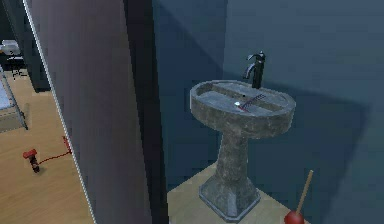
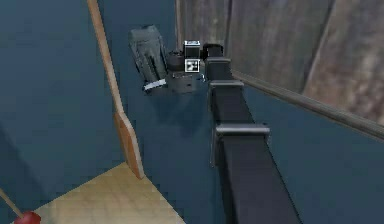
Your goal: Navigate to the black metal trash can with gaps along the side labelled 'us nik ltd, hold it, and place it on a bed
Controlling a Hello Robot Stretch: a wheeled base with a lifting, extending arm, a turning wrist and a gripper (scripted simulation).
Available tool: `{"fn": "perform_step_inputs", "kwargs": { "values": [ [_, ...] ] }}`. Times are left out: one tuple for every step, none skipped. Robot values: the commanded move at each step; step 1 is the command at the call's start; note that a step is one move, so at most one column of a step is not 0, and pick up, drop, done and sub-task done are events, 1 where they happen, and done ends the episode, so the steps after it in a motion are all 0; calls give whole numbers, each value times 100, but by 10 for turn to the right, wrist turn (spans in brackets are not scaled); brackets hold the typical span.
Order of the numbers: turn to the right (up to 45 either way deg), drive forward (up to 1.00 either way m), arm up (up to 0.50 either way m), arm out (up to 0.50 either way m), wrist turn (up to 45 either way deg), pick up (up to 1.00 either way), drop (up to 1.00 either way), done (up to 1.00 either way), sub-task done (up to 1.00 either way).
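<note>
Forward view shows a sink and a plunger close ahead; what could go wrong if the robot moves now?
1. Driving ahead could hit the pedestal sink or knock over the plunger beside its base.
2. The arm is extended, with the tool seemingly near the blue wall; turning the base could scrape it.

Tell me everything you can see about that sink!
The sink is a pedestal kind that looks like mottled grey stone. Its oval basin sits on a slim column that widens to a squarish base on the tan floor. A tall dark faucet stands upright at the back rim. The sink stands close in front of the blue wall, with a red plunger beside it, apart.
</note>
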Motion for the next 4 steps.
{"fn": "perform_step_inputs", "kwargs": {
  "values": [
    [0, 0, 0, 0, -450, 0, 0, 0, 0],
    [0, 0, 0, 0, -450, 0, 0, 0, 0],
    [0, 0, 0, 0, -180, 0, 0, 0, 0],
    [0, 0, 0, -34, 0, 0, 0, 0, 0]
  ]
}}
